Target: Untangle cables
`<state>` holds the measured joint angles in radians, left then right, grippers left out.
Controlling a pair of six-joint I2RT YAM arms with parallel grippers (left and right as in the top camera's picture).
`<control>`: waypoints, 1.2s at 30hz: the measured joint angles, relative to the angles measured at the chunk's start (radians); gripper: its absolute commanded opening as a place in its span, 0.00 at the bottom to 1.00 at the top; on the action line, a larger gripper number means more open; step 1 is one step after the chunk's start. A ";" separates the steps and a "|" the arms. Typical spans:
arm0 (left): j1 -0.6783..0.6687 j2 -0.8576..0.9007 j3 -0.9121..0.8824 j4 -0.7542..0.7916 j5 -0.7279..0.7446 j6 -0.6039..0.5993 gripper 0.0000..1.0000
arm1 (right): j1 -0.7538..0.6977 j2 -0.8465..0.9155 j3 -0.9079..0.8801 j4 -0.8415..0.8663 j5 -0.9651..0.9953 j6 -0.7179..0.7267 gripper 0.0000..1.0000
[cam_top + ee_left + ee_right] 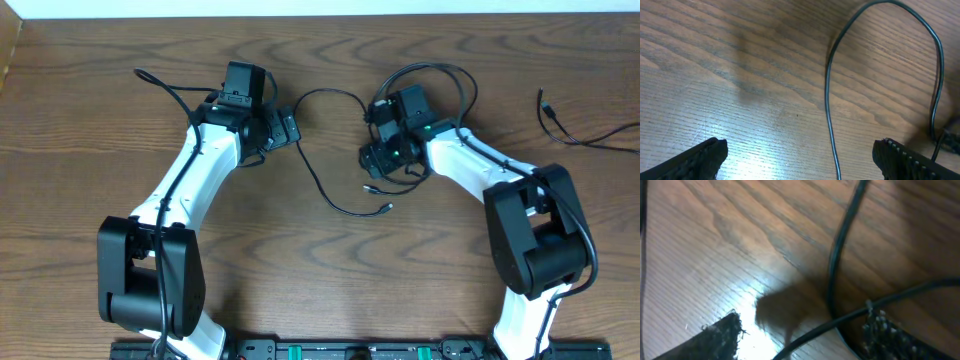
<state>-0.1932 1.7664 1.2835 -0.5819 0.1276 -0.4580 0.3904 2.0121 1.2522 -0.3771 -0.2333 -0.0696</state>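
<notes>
A thin black cable point(322, 187) runs from my left gripper point(283, 128) in an arc to the right arm and down to a plug end point(388, 209). In the left wrist view this cable point(828, 100) lies on the table between the open jaws point(800, 150), untouched. Black cable loops point(450, 75) bunch around my right gripper point(372, 160). In the right wrist view two black cables point(837, 255) cross between the open jaws point(800, 330), close to the right finger. No white cable is in view.
A separate black cable point(575, 135) with a plug end lies at the far right of the brown wooden table point(100, 120). A thicker black wire point(165, 85) trails from the left arm.
</notes>
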 measured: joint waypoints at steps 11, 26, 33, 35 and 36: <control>0.000 0.000 0.000 0.000 0.000 0.000 0.98 | 0.001 0.011 0.004 0.016 0.003 -0.002 0.41; 0.000 0.000 0.000 -0.001 0.000 0.003 0.98 | -0.067 0.014 0.005 0.022 0.170 0.009 0.01; 0.000 0.000 0.000 -0.001 0.000 0.003 0.98 | -0.198 0.027 0.005 0.084 0.194 0.009 0.01; 0.000 0.000 0.000 -0.001 0.000 0.003 0.98 | -0.244 0.036 0.005 0.114 0.199 0.009 0.01; 0.000 0.000 0.000 -0.002 0.000 0.003 0.98 | -0.264 0.039 0.005 0.129 0.201 0.009 0.01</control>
<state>-0.1932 1.7664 1.2835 -0.5838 0.1280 -0.4553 0.1265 2.0514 1.2572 -0.2485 -0.0322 -0.0608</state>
